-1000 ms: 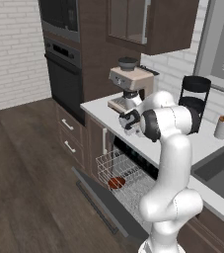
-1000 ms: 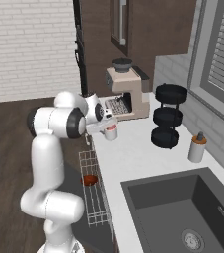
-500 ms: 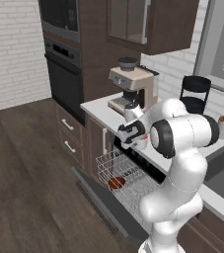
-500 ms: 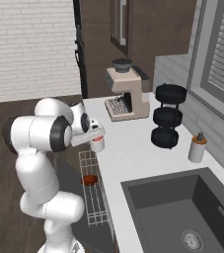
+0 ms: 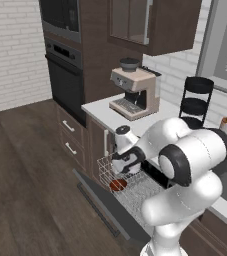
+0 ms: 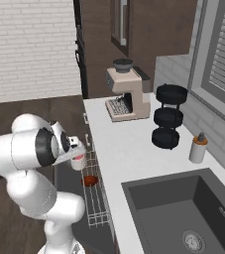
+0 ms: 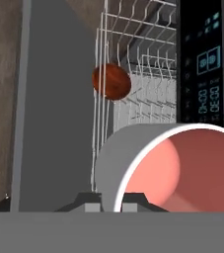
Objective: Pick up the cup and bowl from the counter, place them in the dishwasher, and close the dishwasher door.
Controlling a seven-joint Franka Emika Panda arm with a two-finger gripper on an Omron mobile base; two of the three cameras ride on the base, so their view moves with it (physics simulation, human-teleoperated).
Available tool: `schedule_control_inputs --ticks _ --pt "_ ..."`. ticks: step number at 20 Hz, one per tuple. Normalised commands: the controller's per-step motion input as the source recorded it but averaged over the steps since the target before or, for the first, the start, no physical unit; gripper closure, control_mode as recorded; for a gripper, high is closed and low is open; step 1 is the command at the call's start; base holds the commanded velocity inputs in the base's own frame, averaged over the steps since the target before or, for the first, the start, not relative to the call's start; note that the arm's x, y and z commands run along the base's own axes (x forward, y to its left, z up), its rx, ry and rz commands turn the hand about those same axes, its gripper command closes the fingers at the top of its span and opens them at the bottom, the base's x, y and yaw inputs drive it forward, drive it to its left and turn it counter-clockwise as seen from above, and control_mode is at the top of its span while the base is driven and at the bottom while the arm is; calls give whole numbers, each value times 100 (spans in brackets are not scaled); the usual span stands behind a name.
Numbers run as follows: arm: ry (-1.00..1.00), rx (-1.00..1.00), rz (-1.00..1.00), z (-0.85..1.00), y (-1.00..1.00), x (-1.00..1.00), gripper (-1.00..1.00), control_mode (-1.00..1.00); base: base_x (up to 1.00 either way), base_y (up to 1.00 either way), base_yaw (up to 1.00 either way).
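Cup (image 7: 168,168) held between my fingers (image 6: 77,158), over the far-left end of the rack (image 5: 135,187); bowl (image 5: 117,185) already inside. I judge the risks: rim snagging wires, cup tipping on release, or knocking the bowl.

So the cup (image 7: 172,168) is up in the air over the white rack, tipped so its salmon-red inside faces the hand camera. The bowl (image 5: 117,185) sits in the rack of the dishwasher (image 5: 135,192), roughly 11 o'clock from the cup. The dishwasher door (image 5: 102,207) is dropped open.
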Motion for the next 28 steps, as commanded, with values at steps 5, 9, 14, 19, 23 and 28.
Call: schedule_control_inputs --ticks 5,9,14,19,23,28 --pt "0 0 -6 -98 7 -2 100 -100 0 0 0" --pt "0 -1 -9 -88 -5 14 100 -100 0 0 0" --pt "-5 -9 -13 -70 -23 28 100 -100 0 0 0" --pt "-11 -17 -17 -61 -28 22 100 -100 0 0 0" --pt "-8 -13 -14 -65 -16 17 100 -100 0 0 0" --pt "-7 -7 -10 -51 -3 25 100 -100 0 0 0"
